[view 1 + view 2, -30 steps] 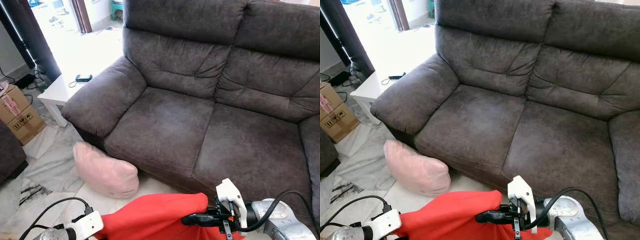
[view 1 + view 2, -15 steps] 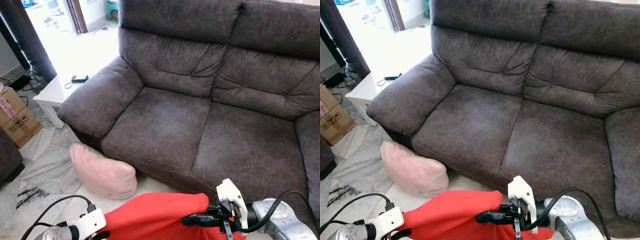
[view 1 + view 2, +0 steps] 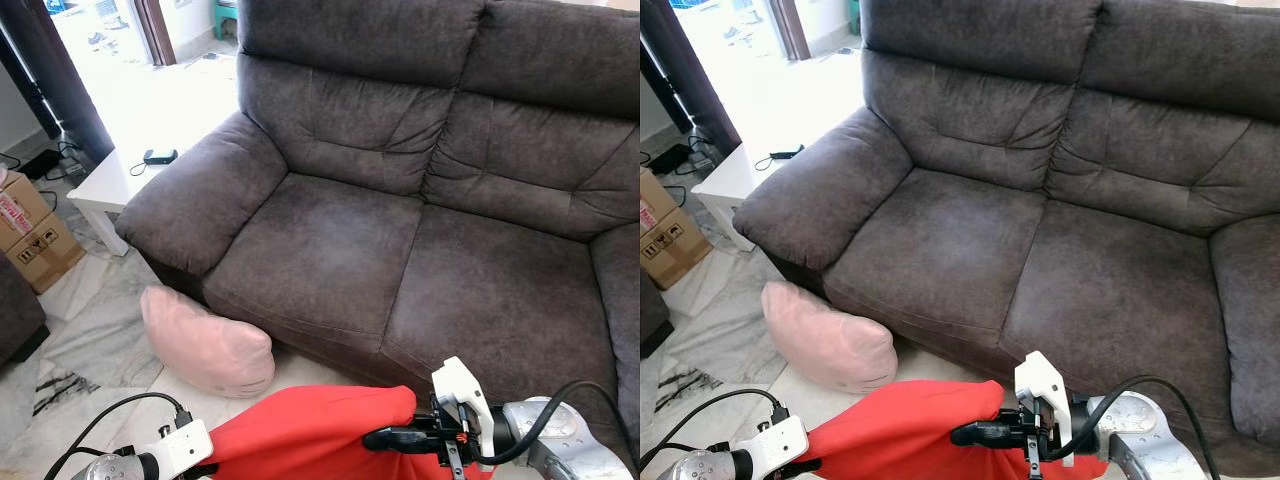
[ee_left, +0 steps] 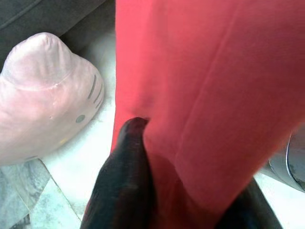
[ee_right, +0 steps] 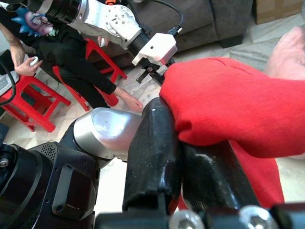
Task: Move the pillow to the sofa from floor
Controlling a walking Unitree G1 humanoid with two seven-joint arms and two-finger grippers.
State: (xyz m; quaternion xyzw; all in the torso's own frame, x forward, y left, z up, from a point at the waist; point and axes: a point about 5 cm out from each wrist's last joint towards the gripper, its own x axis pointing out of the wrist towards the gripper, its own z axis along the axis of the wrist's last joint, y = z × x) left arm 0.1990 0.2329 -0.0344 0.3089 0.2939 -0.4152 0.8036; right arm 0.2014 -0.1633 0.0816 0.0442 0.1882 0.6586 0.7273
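A red pillow point(image 3: 310, 435) is held up low in front of the robot, between its two arms. The left end effector point(image 4: 143, 143) has its black fingers closed on one side of the red pillow. The right end effector point(image 3: 385, 438) pinches the other side, with its fingers point(image 5: 157, 143) squeezed onto the red cloth. The pillow hangs just in front of the sofa point(image 3: 400, 220), not on it yet.

A pink pillow point(image 3: 205, 343) with a cat face lies on the floor point(image 3: 100, 330), touching the front of the sofa near its left armrest. A small white bench point(image 3: 120, 180) stands beside that armrest, and a cardboard box point(image 3: 35, 240) sits near it. A person point(image 5: 71, 57) sits on a red stool point(image 5: 28, 102) behind the robot.
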